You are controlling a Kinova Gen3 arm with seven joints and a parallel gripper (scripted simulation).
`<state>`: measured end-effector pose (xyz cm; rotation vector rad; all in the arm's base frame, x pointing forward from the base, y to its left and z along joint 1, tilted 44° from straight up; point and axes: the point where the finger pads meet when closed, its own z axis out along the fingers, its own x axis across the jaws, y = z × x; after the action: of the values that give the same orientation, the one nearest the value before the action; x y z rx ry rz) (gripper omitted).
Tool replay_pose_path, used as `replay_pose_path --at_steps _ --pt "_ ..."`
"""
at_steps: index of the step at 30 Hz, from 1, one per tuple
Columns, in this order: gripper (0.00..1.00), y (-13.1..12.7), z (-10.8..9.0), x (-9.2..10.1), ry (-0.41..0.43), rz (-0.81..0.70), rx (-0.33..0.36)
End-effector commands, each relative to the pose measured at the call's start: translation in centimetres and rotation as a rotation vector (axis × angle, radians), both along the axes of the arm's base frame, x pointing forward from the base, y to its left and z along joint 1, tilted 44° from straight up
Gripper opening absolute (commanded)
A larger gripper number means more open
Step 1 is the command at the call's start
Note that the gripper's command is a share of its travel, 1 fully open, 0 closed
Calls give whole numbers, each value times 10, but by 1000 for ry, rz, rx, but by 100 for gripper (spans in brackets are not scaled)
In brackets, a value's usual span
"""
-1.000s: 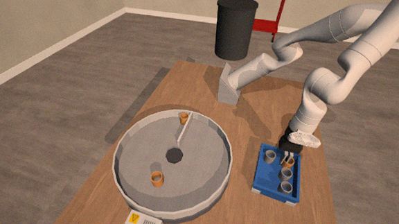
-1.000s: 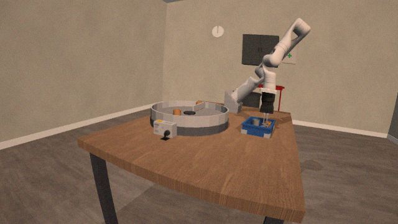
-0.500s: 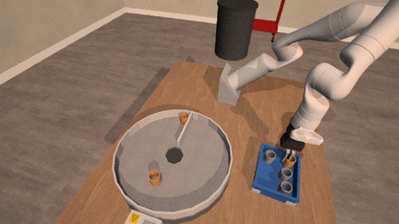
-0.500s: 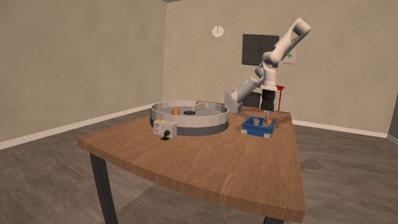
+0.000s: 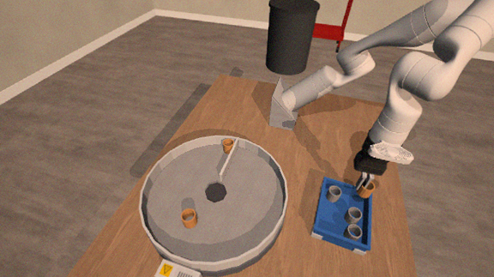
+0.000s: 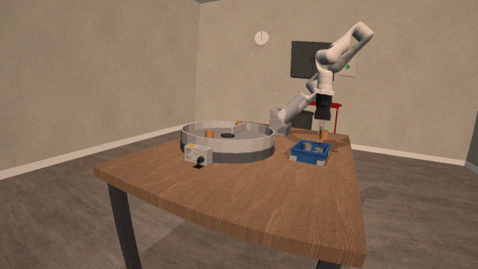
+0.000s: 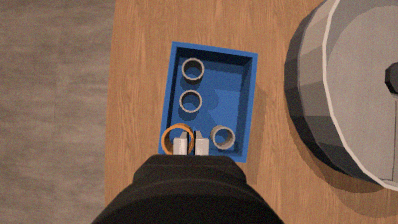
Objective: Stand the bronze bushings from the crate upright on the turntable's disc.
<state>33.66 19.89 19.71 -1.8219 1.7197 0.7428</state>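
My gripper [image 5: 364, 183] is shut on the wall of a bronze bushing [image 5: 367, 189] and holds it upright, lifted above the far corner of the blue crate [image 5: 345, 214]. The held bushing also shows in the wrist view [image 7: 177, 137] with one finger inside its ring, and in the exterior view [image 6: 324, 134]. Three steel bushings [image 7: 192, 69] [image 7: 190, 101] [image 7: 223, 137] stand in the crate. Two bronze bushings stand on the turntable's grey disc [image 5: 213, 197]: one near the front left [image 5: 189, 217], one at the far rim [image 5: 228, 145]. The dark hub [image 5: 215, 192] is bare.
A white bar [image 5: 228, 160] runs from the hub to the disc's far rim. A control box [image 5: 178, 274] sits at the turntable's front rim. The arm's base block [image 5: 282, 111] stands at the table's back, a dark bin [image 5: 291, 34] behind it.
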Motion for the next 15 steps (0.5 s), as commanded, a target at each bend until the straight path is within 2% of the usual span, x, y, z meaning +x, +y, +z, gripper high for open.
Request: replay_pose_path --at_steps 1,8,15 --pt "0 -14 14 4 -10 -9 -5" --pt "0 -28 29 5 -10 -9 -5" --pt "0 -30 29 2 0 -10 -4"
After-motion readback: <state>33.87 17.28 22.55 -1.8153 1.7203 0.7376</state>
